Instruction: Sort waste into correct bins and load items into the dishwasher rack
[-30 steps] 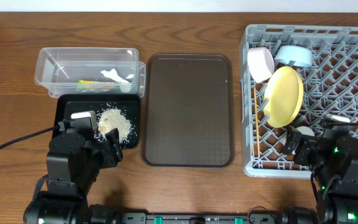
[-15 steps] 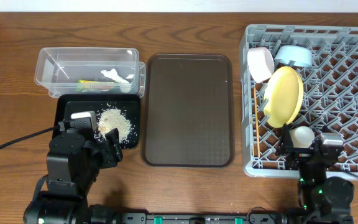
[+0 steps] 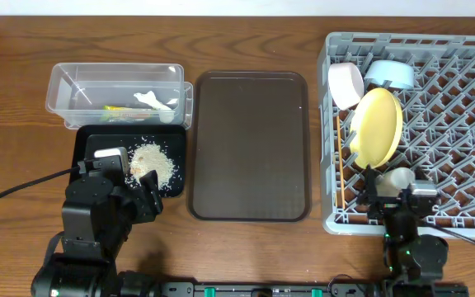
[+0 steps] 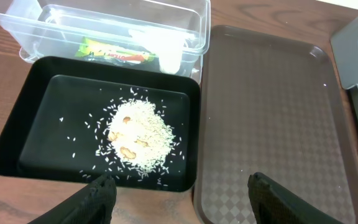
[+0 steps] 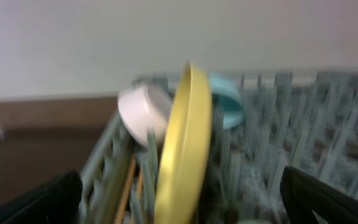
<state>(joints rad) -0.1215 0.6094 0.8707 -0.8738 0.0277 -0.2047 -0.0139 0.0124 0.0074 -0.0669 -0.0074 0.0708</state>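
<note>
Jaws spread and empty, the right gripper hung by the small pale cup; swinging could topple the round yellow plate

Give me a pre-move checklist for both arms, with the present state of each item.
1. Snack wrapper and tissue inside the clear tub: ok.
2. Rice grains in the black tray: ok.
3. Brown serving tray carries nothing: ok.
4. Yellow plate, white bowl, light-blue bowl, chopsticks and pale cup in the rack: ok.
5. Left pincer open and empty, over the black tray's near edge: ok.
6. Right pincer open but clear of the pale cup: cannot tell, as the wrist view is blurred.
</note>
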